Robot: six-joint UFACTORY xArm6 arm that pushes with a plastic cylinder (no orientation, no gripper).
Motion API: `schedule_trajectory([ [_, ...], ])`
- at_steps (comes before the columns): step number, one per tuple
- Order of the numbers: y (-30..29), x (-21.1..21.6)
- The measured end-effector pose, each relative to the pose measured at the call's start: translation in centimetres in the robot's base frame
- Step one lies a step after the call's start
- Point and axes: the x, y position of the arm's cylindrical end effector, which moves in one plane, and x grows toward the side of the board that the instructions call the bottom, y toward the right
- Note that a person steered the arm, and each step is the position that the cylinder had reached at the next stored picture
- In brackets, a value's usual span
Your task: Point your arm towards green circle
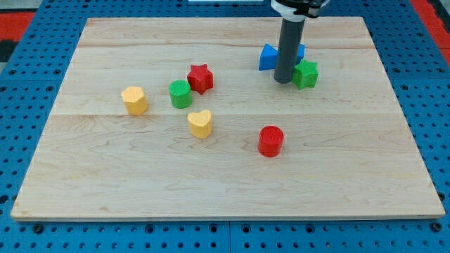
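The green circle (180, 93) sits left of the board's middle, touching or nearly touching the red star (200, 77) at its upper right. My tip (283, 81) is far to the right of it, at the board's upper right. The tip stands just left of a green star-like block (306, 74) and in front of a blue block (269, 57), which the rod partly hides.
A yellow block (134, 100) lies left of the green circle. A yellow heart (200, 124) lies below it. A red cylinder (271, 140) lies right of the middle, toward the view's bottom. The wooden board (84, 183) rests on a blue pegboard surface.
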Motion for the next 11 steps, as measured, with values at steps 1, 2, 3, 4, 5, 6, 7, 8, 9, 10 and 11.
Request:
schedule_trajectory([
  [1,0.9,0.0],
  [2,2.0,-0.5],
  [3,2.0,-1.0],
  [4,0.7,-1.1],
  [5,-1.9,0.6],
  [6,-4.8,2.9],
  [7,-7.8,4.2],
  [8,-10.7,4.5],
  [9,-13.5,4.5],
  [10,-16.8,4.5],
  [11,-19.1,4.5],
])
